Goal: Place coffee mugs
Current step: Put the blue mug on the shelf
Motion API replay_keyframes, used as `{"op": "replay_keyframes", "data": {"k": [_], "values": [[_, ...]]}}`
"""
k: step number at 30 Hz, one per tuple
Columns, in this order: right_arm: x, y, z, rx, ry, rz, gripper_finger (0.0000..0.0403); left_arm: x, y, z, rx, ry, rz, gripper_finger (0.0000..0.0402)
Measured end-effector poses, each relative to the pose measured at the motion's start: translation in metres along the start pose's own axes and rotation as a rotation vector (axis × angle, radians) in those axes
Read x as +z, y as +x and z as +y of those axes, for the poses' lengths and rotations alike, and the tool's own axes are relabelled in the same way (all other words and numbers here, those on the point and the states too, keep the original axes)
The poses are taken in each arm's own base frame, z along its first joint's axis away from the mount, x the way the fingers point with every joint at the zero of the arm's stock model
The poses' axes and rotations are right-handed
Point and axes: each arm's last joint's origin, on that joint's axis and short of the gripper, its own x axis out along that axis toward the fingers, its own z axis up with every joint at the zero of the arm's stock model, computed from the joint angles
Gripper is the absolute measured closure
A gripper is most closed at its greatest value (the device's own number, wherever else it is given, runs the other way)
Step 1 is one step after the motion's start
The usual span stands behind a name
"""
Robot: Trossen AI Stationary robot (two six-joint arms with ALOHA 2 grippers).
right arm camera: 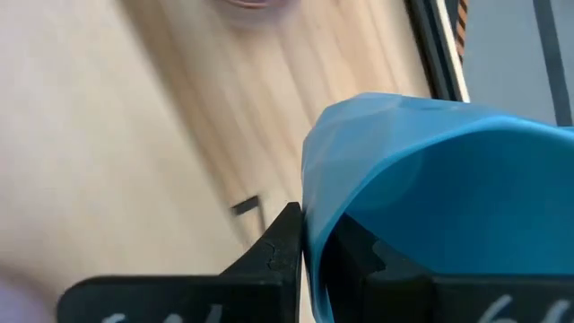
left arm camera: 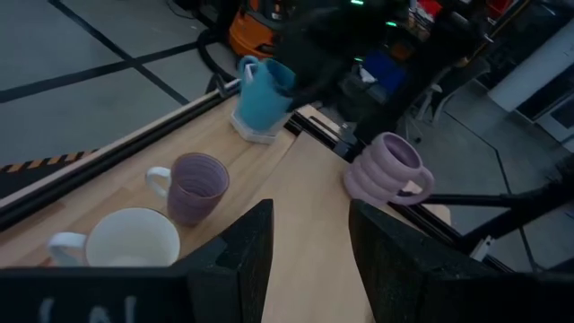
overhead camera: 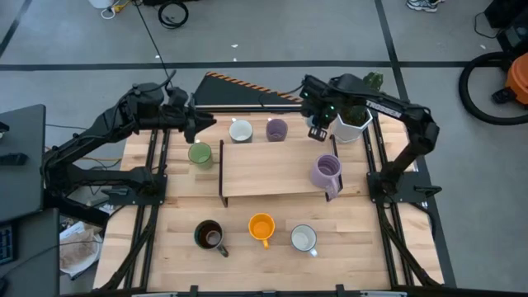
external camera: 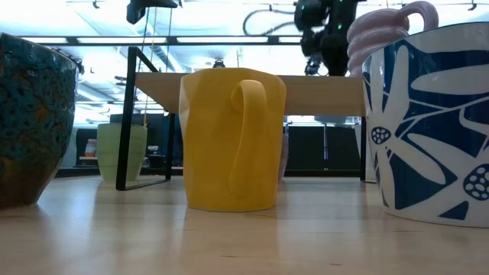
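My right gripper [overhead camera: 318, 124] is shut on the blue mug [left arm camera: 262, 94] at the table's far right, beside the white planter [overhead camera: 353, 125]. My left gripper [left arm camera: 309, 256] is open and empty over the far left of the wooden shelf [overhead camera: 272, 169]. The white mug [overhead camera: 240, 130] and the small lavender mug [overhead camera: 276, 129] stand on the table behind the shelf. The green mug [overhead camera: 200, 154] stands to the shelf's left. The tall lavender mug [overhead camera: 326, 172] stands on the shelf's right end. The dark brown mug [overhead camera: 210, 236], orange mug [overhead camera: 261, 227] and pale mug [overhead camera: 304, 238] stand in a near row. My right gripper pinches the blue mug's wall at the rim [right arm camera: 314, 238], one finger [right arm camera: 282, 247] outside and one finger [right arm camera: 354, 256] inside. The fingers come from above, pointing down. Whether the mug's base rests on the table, I cannot tell.
The shelf is a low wooden riser on dark legs [external camera: 134, 114], with bare top between its left end and the tall lavender mug. Dark frame rails [overhead camera: 375, 165] run along both table sides. A striped board [overhead camera: 239, 87] lies at the far edge.
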Motion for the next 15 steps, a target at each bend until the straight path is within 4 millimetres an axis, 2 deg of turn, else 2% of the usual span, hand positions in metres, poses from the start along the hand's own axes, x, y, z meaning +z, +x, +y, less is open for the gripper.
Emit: {"op": "replay_keyframes", "data": {"k": [4,8,12,15], "values": [[-0.006,-0.015,0.021,0.015,-0.054,-0.038,0.0369,0.001,0.0,0.002,0.012,-0.007,-0.007,0.0249],[-0.012,-0.017,0.038,0.033,-0.103,0.02,0.0369,0.002,0.0,0.002,0.008,-0.019,-0.015,0.0249],[-0.014,-0.02,0.052,0.022,-0.133,0.071,0.0369,0.004,-0.001,0.0,-0.017,-0.024,-0.038,0.0249],[-0.011,-0.03,0.059,0.026,-0.162,0.047,0.0369,0.006,-0.001,-0.001,-0.038,-0.021,-0.047,0.0249]]}}
